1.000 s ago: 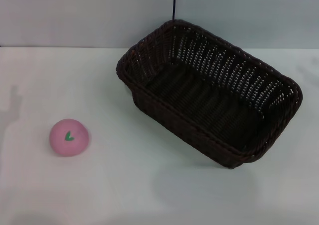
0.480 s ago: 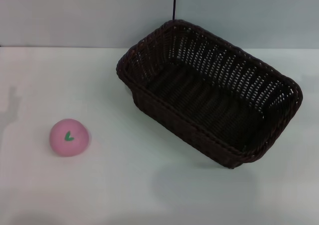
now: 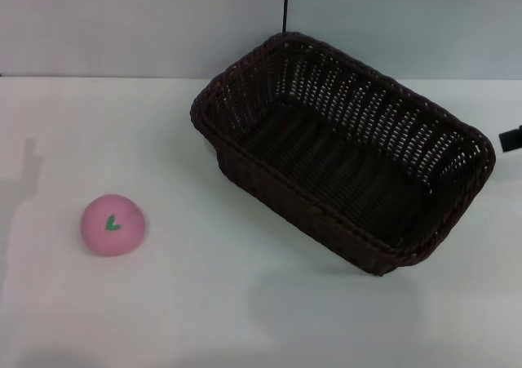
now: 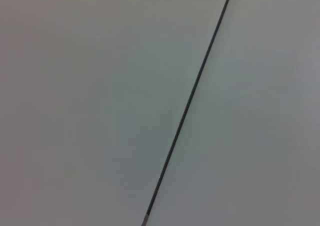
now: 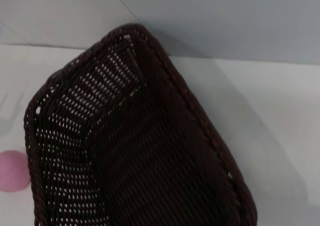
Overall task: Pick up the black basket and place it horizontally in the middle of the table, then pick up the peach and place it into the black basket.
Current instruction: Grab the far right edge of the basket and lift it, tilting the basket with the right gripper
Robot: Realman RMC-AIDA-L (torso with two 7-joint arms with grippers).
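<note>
Wicker, nearly black, the basket (image 3: pixel 342 152) sits right of centre on the table (image 3: pixel 204 303), its long axis running diagonally from far-left to near-right, so I judge it needs turning to lie level across the middle. My right gripper (image 3: pixel 510 139) just shows at the picture's right edge, beside the basket's right end and nearest it; I cannot tell its fingers' state. The peach (image 3: pixel 113 224) rests well apart, near-left. My left gripper is out of sight.
</note>
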